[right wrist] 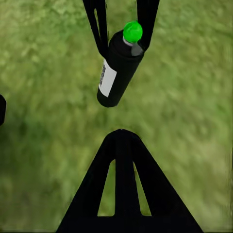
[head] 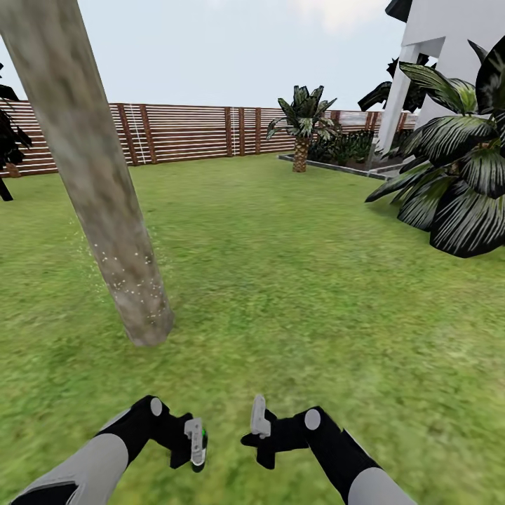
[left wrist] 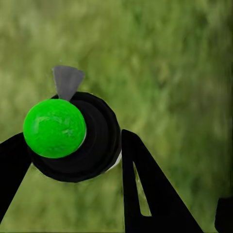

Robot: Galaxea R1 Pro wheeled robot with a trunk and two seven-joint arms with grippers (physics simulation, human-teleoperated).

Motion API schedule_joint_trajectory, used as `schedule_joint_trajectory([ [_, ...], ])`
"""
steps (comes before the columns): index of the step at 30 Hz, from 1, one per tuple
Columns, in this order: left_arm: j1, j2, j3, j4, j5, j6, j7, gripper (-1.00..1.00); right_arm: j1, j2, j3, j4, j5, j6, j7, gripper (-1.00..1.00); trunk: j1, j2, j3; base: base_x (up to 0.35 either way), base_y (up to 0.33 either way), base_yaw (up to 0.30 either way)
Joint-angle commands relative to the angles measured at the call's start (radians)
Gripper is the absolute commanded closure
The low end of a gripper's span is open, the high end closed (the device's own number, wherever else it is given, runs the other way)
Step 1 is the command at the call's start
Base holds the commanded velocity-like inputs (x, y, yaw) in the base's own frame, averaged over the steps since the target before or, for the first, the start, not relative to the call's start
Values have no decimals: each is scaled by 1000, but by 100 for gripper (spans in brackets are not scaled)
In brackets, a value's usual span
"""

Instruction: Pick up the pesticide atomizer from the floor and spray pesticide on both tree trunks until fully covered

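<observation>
A: Grass lawn (head: 294, 280) all around, slat fence (head: 189, 132) at the back, white house (head: 449, 42) far right with a dark broad-leaf plant (head: 456, 182) in front of it.

B: Trunk?

A: 1 pale mottled tree trunk (head: 98, 182) left of centre, leaning in the head view, whitish specks near its base. Short palm (head: 301, 126) by the fence.

B: Atomizer?

A: Pesticide atomizer (right wrist: 118, 68) is off the grass, clamped in the left gripper (head: 196, 438). Black body, white label, top cap reads green.

B: Right side?

A: Right gripper (head: 258, 419) holds nothing; how far it is spread, cannot tell. It sits just beside the left, 2 arms low in front.
</observation>
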Motion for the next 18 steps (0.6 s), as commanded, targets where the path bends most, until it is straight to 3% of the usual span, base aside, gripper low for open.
schedule_joint_trajectory([
  [1,0,-4,8,-1,-10,-23,-19,100,0,0,-2,-1,27,-7,0,100,0,0,-1,0,0,0],
  [9,0,-8,10,1,-6,-43,-38,100,0,0,-3,-4,45,-7,0,100,0,0,-1,0,0,0],
  [12,0,-9,9,33,-6,-83,-36,100,0,0,-3,-4,43,-8,0,100,0,0,-1,0,0,0],
  [18,0,-45,9,61,-7,-101,-26,100,0,0,-4,-21,39,-9,-1,100,0,0,-1,0,0,0],
])
